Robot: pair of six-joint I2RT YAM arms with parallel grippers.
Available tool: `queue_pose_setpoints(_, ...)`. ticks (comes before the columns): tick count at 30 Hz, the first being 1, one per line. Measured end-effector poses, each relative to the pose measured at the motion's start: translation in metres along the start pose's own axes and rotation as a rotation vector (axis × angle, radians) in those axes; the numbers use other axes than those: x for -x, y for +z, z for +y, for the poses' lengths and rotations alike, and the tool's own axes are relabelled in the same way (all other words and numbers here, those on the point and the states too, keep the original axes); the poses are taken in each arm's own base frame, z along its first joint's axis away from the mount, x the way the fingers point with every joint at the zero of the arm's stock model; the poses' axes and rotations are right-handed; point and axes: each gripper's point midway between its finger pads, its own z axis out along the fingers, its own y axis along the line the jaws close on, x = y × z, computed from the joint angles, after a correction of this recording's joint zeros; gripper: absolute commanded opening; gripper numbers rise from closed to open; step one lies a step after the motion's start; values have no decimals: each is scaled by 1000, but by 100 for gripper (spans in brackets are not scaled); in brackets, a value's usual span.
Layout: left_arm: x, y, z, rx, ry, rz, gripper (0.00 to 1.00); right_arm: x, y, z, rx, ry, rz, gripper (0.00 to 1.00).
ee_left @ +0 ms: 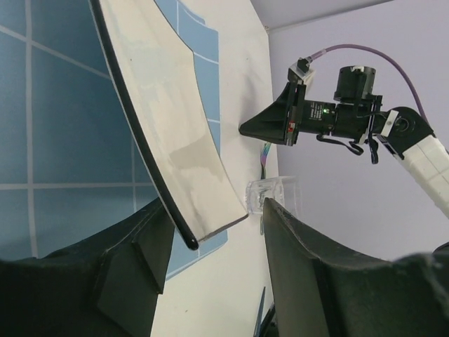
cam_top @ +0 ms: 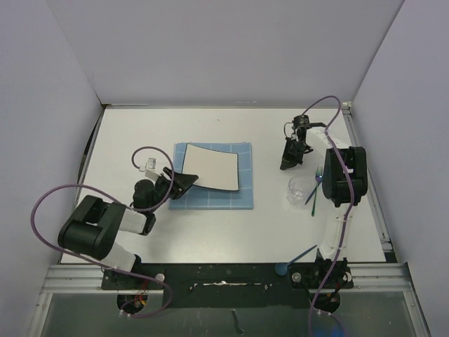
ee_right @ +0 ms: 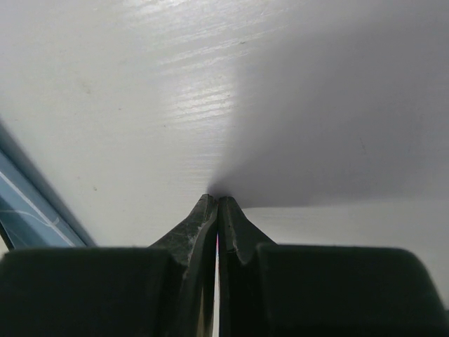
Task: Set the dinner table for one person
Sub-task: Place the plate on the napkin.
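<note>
The white dinner table [cam_top: 182, 232] carries a blue grid placemat [cam_top: 217, 196] with a square white dark-rimmed plate [cam_top: 212, 168] on it. My left gripper [cam_top: 186, 180] is open at the plate's near left corner. In the left wrist view the plate's corner [ee_left: 175, 140] lies between the spread fingers of the left gripper [ee_left: 214, 210], close to the left finger, and neither pad presses on it. My right gripper [cam_top: 286, 165] is shut with its tips down on the bare table [ee_right: 140, 84], right of the placemat; in its wrist view the gripper [ee_right: 218, 202] shows nothing held.
A clear cup [cam_top: 299, 189] stands right of the placemat, also in the left wrist view [ee_left: 275, 196]. A green and a blue utensil [cam_top: 316, 188] lie beside it, under the right arm. A blue spoon [cam_top: 291, 264] lies at the near edge. White walls enclose the table.
</note>
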Motion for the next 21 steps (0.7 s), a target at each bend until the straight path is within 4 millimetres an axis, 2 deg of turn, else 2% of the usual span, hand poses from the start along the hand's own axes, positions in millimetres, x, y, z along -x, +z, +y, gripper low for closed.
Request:
queue_pose_setpoints(9,1,-15,-18,31,59,15,49,-7,0,5,-8,-12,6,0)
queue_pose_setpoints(21,-17,-16,2,107,58,72,46,-15,-1,6,-2,-12,15,0)
